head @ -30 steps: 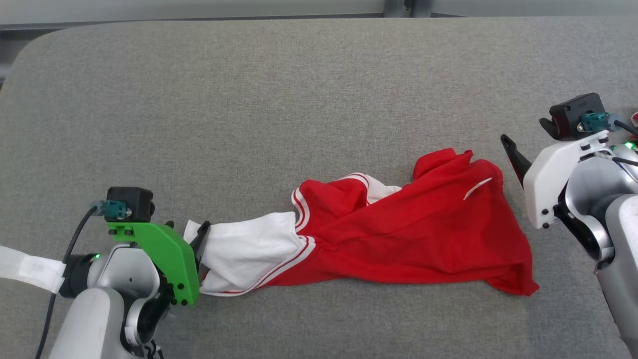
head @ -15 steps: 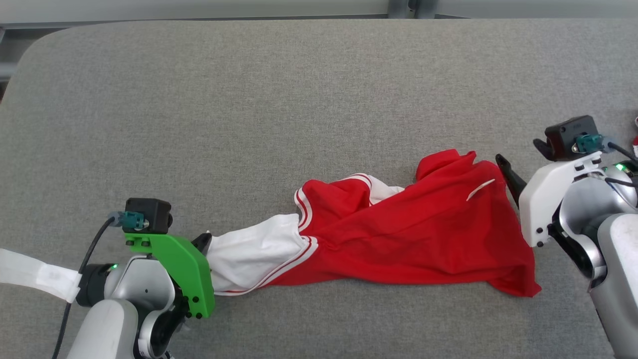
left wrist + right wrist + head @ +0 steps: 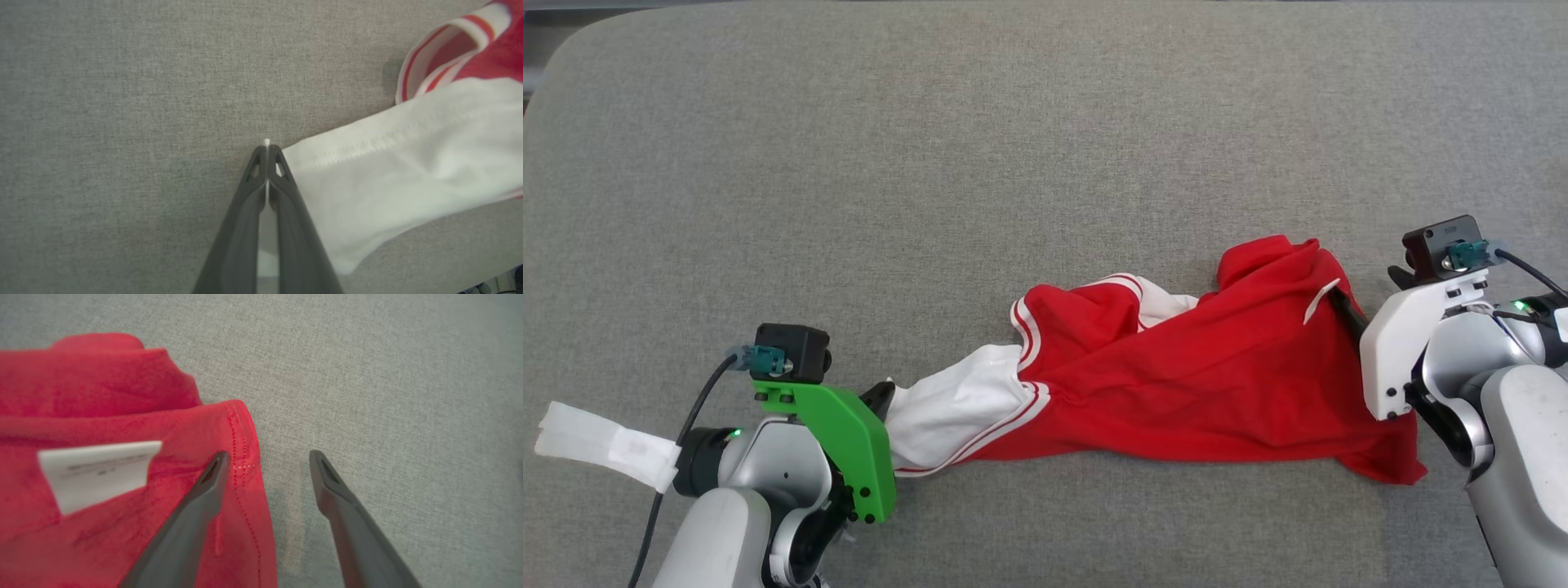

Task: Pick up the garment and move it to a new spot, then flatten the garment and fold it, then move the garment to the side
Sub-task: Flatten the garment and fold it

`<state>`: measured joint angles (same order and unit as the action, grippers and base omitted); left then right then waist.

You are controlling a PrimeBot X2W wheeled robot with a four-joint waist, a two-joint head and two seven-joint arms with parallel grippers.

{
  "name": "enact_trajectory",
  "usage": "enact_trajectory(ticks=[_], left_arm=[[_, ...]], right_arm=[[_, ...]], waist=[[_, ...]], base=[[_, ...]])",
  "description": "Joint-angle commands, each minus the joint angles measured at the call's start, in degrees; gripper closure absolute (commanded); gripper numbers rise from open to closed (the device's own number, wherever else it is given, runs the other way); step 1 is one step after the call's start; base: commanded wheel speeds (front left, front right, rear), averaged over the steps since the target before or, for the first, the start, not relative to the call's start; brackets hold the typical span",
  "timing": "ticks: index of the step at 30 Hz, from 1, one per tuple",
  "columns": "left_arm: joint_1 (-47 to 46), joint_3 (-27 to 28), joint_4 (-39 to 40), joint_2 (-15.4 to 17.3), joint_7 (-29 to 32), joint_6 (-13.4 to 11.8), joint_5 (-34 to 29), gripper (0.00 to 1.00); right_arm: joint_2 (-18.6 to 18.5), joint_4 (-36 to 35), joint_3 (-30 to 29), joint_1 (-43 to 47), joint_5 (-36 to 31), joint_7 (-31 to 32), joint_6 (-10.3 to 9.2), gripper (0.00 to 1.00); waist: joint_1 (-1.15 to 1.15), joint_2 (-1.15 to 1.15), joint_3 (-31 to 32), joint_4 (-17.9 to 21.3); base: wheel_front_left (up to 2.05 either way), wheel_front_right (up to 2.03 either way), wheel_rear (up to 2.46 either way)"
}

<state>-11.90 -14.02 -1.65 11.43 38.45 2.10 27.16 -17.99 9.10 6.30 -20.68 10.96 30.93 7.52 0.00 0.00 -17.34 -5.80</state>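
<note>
Jersey (image 3: 1160, 384) pinched at one end

Red with a white sleeve (image 3: 388, 175), it lies crumpled across the near half of the grey cushion (image 3: 1013, 147). At the cushion's near left, the left gripper (image 3: 266, 149) is clamped tight on the sleeve's edge. Near right, the right gripper (image 3: 268, 456) gapes wide, straddling the red hem (image 3: 245, 465), gripping nothing.

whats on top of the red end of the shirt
A white tag lies on the shirt, and one finger of the open right claw is over its hem. Whatever is beneath the fabric is covered.
</note>
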Motion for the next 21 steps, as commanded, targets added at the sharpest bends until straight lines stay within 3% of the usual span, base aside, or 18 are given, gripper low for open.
enact_trajectory(ticks=[1,3,5,9,10,11,12,14,15,17,21], left_arm=[[-0.9,0.0,-0.2,0.0,-0.3,0.3,0.2,1.00],[-1.0,-0.1,-0.5,0.1,-0.5,0.3,0.2,1.00],[-1.3,-0.1,-0.8,0.1,-0.7,0.3,0.2,1.00],[-1.6,-0.1,-0.8,0.1,-0.9,0.3,0.4,1.00],[-1.7,-0.1,-0.8,0.2,-1.0,0.3,0.5,1.00],[-1.8,-0.1,-0.7,0.2,-1.1,0.2,0.5,1.00],[-1.9,-0.1,-0.7,0.2,-1.2,0.2,0.5,1.00],[-2.1,-0.1,-0.8,0.2,-1.4,0.2,0.4,1.00],[-2.2,-0.1,-0.9,0.2,-1.5,0.2,0.4,1.00],[-2.3,-0.2,-1.1,0.2,-1.9,0.1,0.3,1.00],[-2.8,0.1,-0.7,0.3,-4.5,0.4,-0.5,1.00]], right_arm=[[0.0,0.4,0.2,-0.5,0.6,0.4,-0.07,0.00],[0.4,0.8,0.3,-0.4,1.2,1.2,-0.07,0.00],[0.7,1.2,0.3,0.0,1.7,2.3,-0.07,0.10],[0.9,1.6,0.4,0.1,2.2,3.2,-0.07,0.11],[0.9,1.9,0.4,0.0,2.4,3.3,-0.07,0.17],[1.0,2.1,0.4,-0.2,2.5,3.4,-0.07,0.33],[1.0,2.4,0.3,-0.4,2.5,3.5,-0.08,0.41],[1.0,2.9,0.2,-0.7,2.5,4.0,-0.08,0.71],[1.0,3.1,0.2,-0.8,2.5,4.1,-0.08,0.77],[1.0,3.4,-0.1,-1.3,2.1,3.9,-0.09,1.00],[1.3,2.6,-0.6,-2.0,1.2,1.4,-0.09,1.00]], waist=[[0.00,0.00,-0.3,-0.3],[0.00,0.00,-0.5,-0.4],[0.00,0.00,-0.7,-0.5],[0.00,0.00,-1.1,-0.6],[0.00,0.00,-1.3,-0.6],[0.00,0.00,-1.5,-0.6],[0.00,0.00,-1.6,-0.6],[0.00,0.00,-2.0,-0.7],[0.00,0.00,-2.1,-0.8],[0.00,0.00,-2.3,-0.9],[0.00,0.00,-2.2,-0.9]], base=[[0.00,0.00,0.00],[0.00,0.00,0.00],[0.00,0.00,0.00],[0.00,0.00,0.00],[0.00,0.00,0.00],[0.00,0.00,0.00],[0.00,0.00,0.00],[0.00,0.00,0.00],[0.00,0.00,0.00],[0.00,0.00,0.00],[0.00,0.00,0.00]])
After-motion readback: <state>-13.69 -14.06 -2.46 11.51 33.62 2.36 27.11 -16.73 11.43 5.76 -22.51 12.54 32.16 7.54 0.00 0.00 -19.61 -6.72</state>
